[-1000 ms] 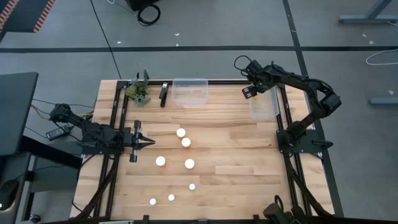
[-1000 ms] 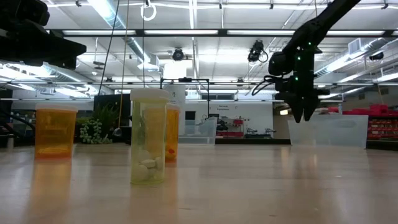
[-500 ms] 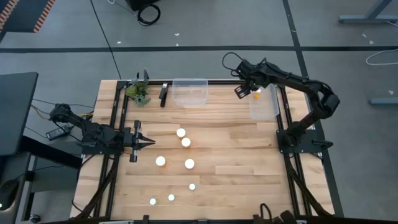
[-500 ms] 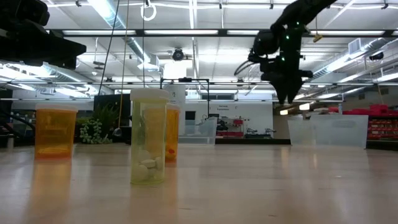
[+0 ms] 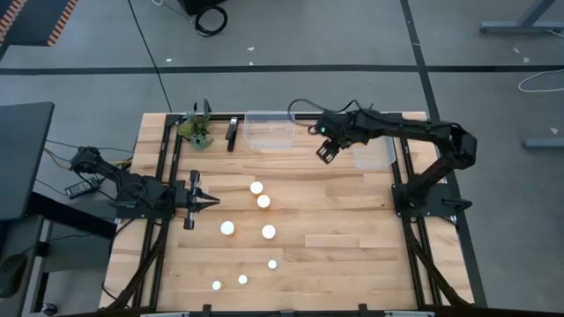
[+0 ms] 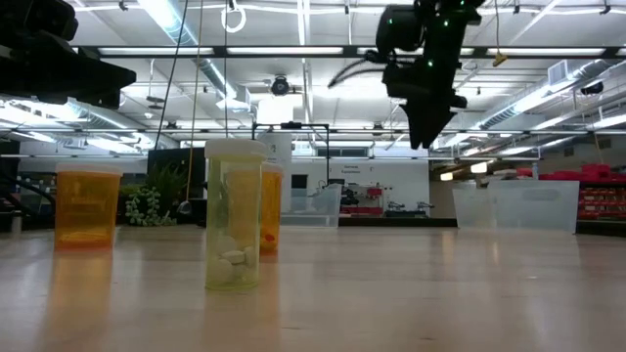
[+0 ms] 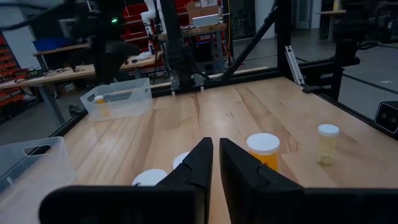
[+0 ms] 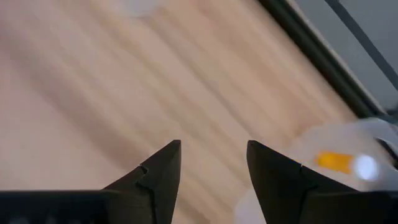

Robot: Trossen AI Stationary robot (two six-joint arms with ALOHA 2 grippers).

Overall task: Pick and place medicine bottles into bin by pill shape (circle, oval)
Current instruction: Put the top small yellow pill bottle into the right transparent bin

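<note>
- The right gripper (image 5: 327, 151) was seen upper centre, above the wooden desk (image 5: 335, 220), fingers spread and empty.
- The left gripper (image 5: 211, 202) was held at centre-left, fingers pressed together.

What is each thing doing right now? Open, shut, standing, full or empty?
Right gripper: jaws open, empty, above the table.
Left gripper: jaws shut, empty, waiting.
Medicine bottles: upright on the table, caps on.
Right bin: holds one bottle.
Middle bin: contents hard to tell.
</note>
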